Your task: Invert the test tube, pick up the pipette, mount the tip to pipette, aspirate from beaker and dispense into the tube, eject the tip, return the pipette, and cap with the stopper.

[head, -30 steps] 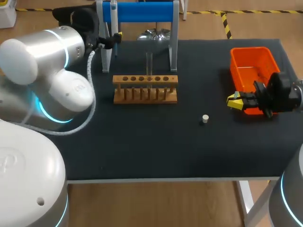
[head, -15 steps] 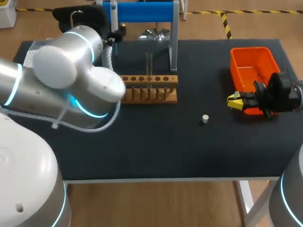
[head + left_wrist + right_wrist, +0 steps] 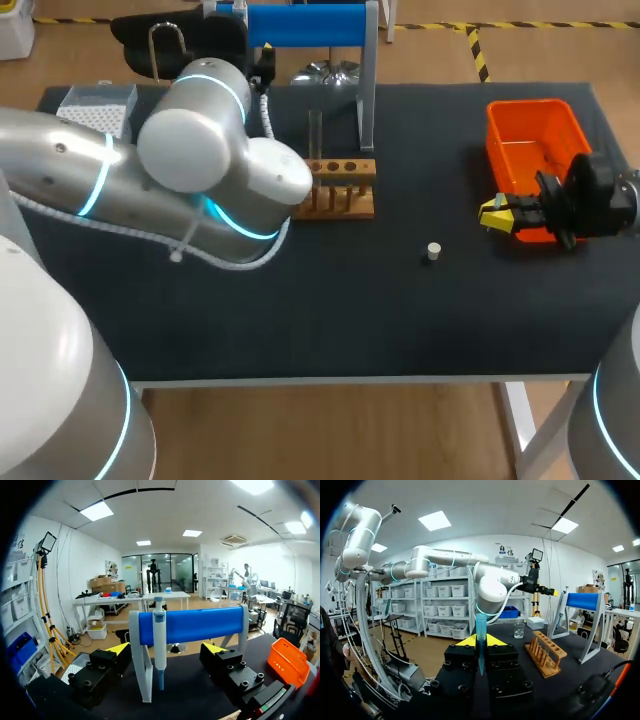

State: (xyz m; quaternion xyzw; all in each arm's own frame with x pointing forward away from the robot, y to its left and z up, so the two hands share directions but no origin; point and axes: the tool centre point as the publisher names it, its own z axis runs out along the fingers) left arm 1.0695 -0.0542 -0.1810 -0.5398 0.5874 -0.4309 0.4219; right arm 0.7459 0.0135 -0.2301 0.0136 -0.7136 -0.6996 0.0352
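Silver arm (image 3: 200,170) bends across the table (image 3: 400,320), left gripper (image 3: 166,649) wide open before the slim pipette (image 3: 159,625). Right gripper (image 3: 480,641) pinches a translucent blue conical tip (image 3: 480,627).

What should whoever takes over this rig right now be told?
Left pincer: open, with the pipette between its fingers, not yet gripped; the pipette hangs on its stand.
Right pincer: shut on a blue tip, beside the orange bin.
Tube stands upright in the rack. Stopper lies loose on the table. Beaker stands beyond the rack.
Done: tube in rack, tip in hand.
Left: grip pipette, mount tip, aspirate, dispense, eject, return pipette, cap.
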